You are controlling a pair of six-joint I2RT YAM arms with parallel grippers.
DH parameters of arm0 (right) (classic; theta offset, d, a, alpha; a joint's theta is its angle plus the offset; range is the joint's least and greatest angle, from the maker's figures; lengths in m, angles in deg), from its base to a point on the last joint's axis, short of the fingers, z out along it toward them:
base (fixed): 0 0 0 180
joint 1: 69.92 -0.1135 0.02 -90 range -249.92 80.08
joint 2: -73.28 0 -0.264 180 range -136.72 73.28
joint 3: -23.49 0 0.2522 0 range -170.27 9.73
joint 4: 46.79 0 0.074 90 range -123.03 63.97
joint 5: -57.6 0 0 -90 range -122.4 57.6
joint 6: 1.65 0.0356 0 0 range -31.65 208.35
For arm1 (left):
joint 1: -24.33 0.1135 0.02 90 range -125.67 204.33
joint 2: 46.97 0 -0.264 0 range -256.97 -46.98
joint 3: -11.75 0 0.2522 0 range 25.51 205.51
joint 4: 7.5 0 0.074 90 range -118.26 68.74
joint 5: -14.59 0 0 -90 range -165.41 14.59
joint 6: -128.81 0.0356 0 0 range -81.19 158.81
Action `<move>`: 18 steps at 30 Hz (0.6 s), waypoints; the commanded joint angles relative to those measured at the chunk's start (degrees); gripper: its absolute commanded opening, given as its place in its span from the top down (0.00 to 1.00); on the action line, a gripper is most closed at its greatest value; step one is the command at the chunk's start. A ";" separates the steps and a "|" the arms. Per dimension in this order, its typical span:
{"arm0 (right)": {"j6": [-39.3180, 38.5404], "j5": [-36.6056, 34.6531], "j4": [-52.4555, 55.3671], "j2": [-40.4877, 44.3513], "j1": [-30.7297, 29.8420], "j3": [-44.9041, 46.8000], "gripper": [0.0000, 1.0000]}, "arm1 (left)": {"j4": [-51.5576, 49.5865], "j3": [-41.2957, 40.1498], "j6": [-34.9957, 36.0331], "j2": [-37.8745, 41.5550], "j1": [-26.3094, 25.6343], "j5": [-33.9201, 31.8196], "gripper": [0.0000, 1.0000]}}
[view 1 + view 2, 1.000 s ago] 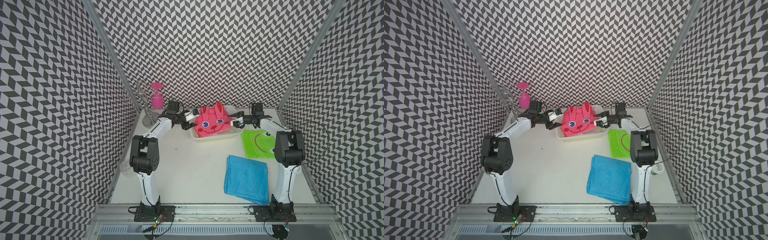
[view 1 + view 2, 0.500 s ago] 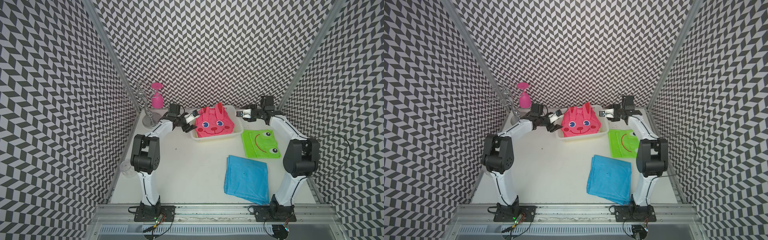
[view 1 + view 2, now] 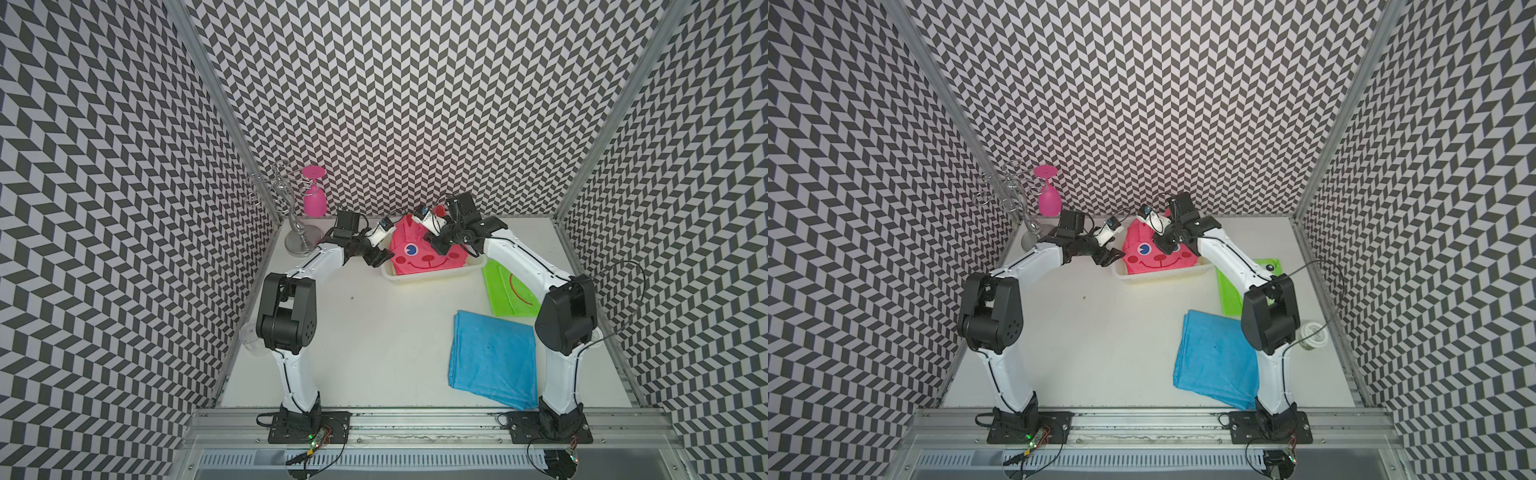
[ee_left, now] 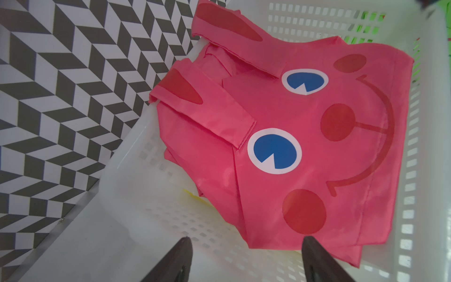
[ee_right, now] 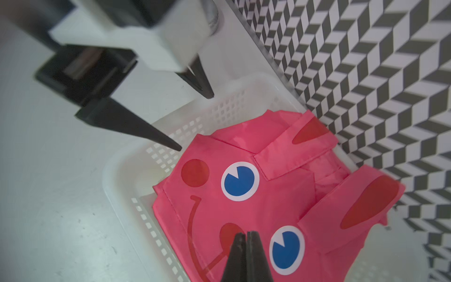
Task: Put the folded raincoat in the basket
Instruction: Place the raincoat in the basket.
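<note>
Seating the pink raincoat (image 4: 305,136) in the basket (image 3: 432,279).
We are seeing the raincoat lying face-up inside the basket, its ears draping over the far rim. We are holding the left tool (image 4: 245,244) spread wide and empty at the basket's end, close to the raincoat's edge but gripping nothing. We are holding the right tool (image 5: 246,236) with its tips pressed together on nothing, poised over the printed face; we are judging it a blunt pusher for tucking the cloth down. It is not touching the fabric.
</note>
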 commanded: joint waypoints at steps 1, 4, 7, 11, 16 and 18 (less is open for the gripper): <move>15.69 -2.12 7.63 -2.29 1.80 -1.15 1.00 | 3.20 -1.74 -3.61 3.14 0.41 0.52 0.25; 20.67 -0.76 5.33 -1.73 1.82 2.49 1.00 | 2.59 -1.71 -4.14 3.09 0.73 0.99 0.25; 24.99 -1.11 2.60 -2.46 1.60 4.62 1.00 | 2.36 -1.77 -5.25 3.49 1.41 2.36 0.25; 28.79 -7.12 2.96 -6.23 1.07 3.58 1.00 | 2.24 -2.31 -6.57 4.41 2.61 4.15 0.25; 33.80 -11.22 0.81 -10.46 0.47 3.41 1.00 | 0.77 -3.37 -7.11 6.46 4.31 5.77 0.25; 35.95 -11.50 -1.09 -12.34 -0.06 2.66 1.00 | 1.33 -4.80 -7.54 7.48 4.73 5.49 0.25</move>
